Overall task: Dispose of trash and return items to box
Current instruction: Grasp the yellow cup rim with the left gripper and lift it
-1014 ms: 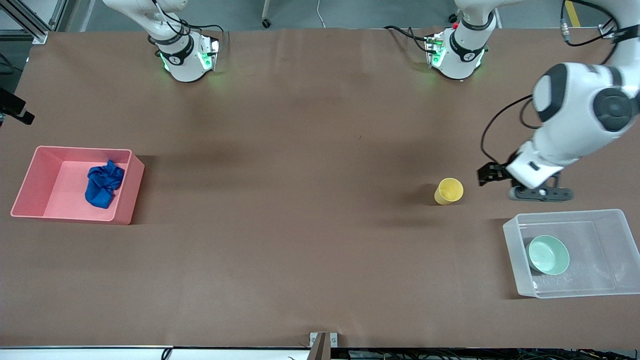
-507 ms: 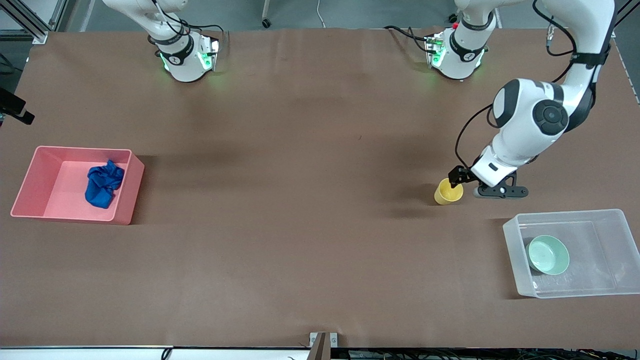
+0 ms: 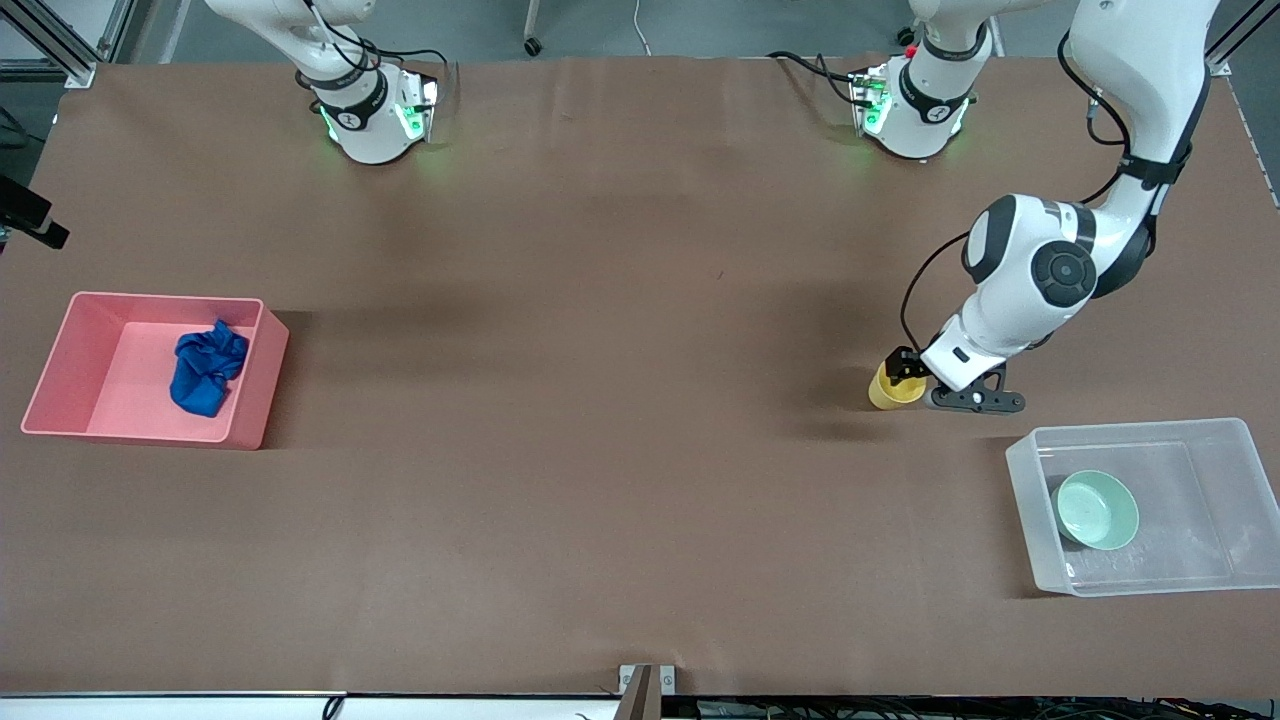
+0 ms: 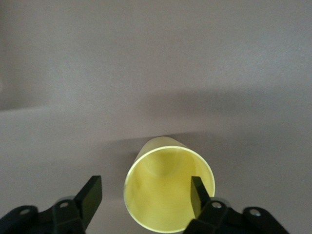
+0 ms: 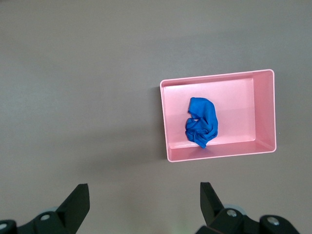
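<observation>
— One item is left out: the cup [image 3: 893, 385], upright on the table [image 3: 600, 480], a little farther from the front camera than the box [image 3: 1030, 455]. The bowl [image 3: 1098, 510] already lies in the box, at the end toward the cup.

— And the trash?

— The cloth [image 3: 207, 367] sits in the pink bin [image 3: 250, 400], well apart from the box, at the right arm's end of the table.

— How will the cup handle?

— Light, I'd judge, thin-walled plastic, smooth and a bit slippery. It looks stiff enough at the rim, yet a hard squeeze might flex it or make it pop out, and a sideways nudge could tip it.

— Where should it be held?

— By the wall near the rim, as the left gripper [image 4: 145, 196] is set up to do: its fingers are spread, and in the left wrist view one finger [image 4: 198, 195] shows inside the mouth and the other outside the wall. I see no pinch yet. In the front view the left gripper [image 3: 905, 368] is right at the cup.

— The right arm?

— It waits. The right gripper [image 5: 144, 204] hangs high over the table beside the pink bin, fingers spread wide, holding nothing.

— Any writing or brands?

— None that I can read. The cup and bowl look plain, and faint marks on the box floor are too small to make out.
</observation>
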You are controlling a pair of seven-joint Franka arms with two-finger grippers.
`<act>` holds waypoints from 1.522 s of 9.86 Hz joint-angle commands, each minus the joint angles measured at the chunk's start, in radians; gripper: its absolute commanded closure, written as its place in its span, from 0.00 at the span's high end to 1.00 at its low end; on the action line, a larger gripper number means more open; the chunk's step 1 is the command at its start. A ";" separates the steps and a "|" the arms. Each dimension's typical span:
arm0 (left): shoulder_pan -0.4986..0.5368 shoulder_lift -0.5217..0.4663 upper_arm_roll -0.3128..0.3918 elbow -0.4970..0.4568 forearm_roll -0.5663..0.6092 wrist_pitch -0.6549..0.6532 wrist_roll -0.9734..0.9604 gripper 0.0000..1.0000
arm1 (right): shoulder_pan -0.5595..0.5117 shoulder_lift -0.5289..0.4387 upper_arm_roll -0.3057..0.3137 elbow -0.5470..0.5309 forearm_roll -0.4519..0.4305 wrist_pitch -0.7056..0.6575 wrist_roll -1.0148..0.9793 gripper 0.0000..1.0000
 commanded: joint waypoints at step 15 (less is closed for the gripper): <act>0.194 0.225 0.014 0.754 0.065 -0.491 0.450 0.00 | -0.005 -0.013 0.004 -0.011 -0.017 -0.006 -0.010 1.00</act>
